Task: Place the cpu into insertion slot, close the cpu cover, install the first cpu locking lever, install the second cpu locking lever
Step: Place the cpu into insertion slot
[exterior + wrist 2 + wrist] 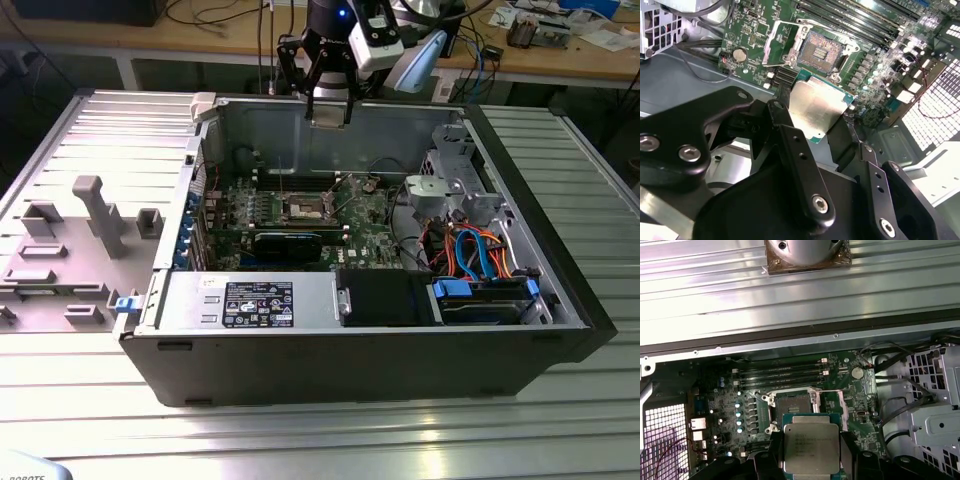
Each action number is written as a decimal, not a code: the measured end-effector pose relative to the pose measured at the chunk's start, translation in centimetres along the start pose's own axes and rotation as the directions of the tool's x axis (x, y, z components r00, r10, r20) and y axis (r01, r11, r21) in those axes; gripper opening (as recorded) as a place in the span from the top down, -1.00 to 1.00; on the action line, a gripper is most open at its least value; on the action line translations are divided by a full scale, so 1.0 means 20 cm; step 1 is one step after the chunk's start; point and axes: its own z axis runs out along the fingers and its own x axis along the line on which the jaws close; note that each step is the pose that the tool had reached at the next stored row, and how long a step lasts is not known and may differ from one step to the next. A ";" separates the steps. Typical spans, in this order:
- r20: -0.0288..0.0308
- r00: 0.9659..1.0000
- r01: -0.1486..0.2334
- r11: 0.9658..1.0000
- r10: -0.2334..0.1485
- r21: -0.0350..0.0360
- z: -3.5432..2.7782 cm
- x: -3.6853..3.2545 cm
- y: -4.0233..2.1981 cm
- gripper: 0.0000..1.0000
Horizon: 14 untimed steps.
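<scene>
Pinching the cpu [811, 445], hand [811, 456] apparently well above the insertion slot [792, 405]

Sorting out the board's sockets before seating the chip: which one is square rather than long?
The insertion slot: square, with a dark centre and a silver metal rim, set in the green board. The memory slots are long, narrow and black.

The flat square silver-grey cpu [815, 107] has a dull, smooth metal top; inside the matt grey sheet-metal case [270, 130], the green circuit board [742, 37] looks glossy.
</scene>
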 end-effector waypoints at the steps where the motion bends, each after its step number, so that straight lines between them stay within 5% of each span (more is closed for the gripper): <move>1: 0.000 1.000 -0.003 1.000 0.003 0.000 0.000 0.000 0.000 -0.08; 14: 0.002 1.000 -0.021 1.000 0.021 0.000 0.000 0.000 0.000 -0.08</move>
